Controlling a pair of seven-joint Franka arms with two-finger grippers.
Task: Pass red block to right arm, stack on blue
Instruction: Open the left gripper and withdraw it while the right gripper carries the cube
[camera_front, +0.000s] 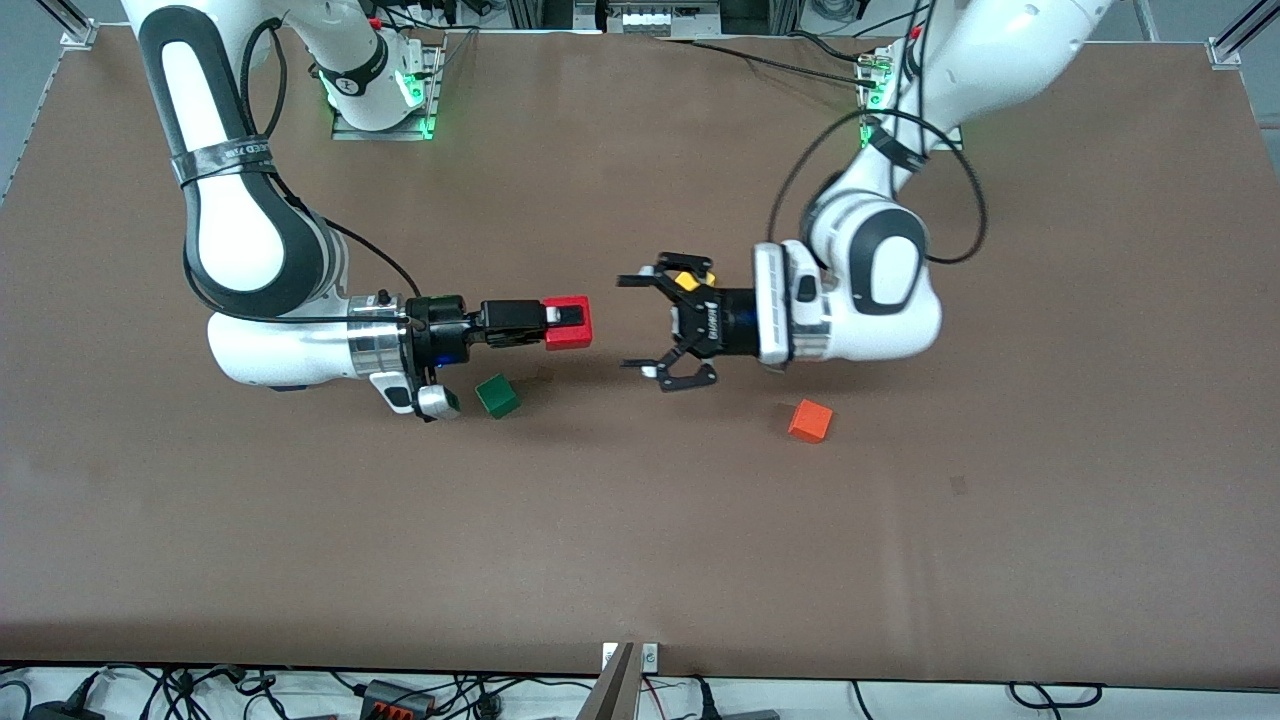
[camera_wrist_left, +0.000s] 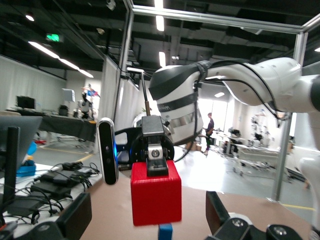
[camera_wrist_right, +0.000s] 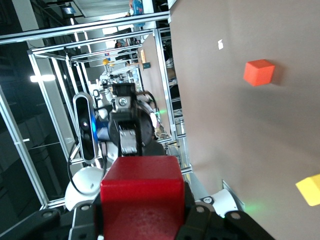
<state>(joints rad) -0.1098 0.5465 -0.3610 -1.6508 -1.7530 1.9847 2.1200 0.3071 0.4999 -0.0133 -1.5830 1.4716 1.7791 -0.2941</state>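
**Red cube in the right pincer**

Cube of bright red plastic (camera_front: 567, 323) is sitting clamped in the right arm's slim black pincer (camera_front: 572, 322), left of frame centre, above the brown bench (camera_front: 640, 540). The left arm's claw-like black pincer (camera_front: 638, 322) is hanging spread wide and empty, facing it at centre. A small green cube (camera_front: 497, 396) is lying lower left of centre, a small orange cube (camera_front: 810, 421) lower right.

a green cube (camera_front: 497, 396) and an orange cube (camera_front: 810, 421) sat well apart on the brown table (camera_front: 640, 560), the orange toward the left arm's end.

Red block (camera_front: 567, 323) between grippers (airborne)
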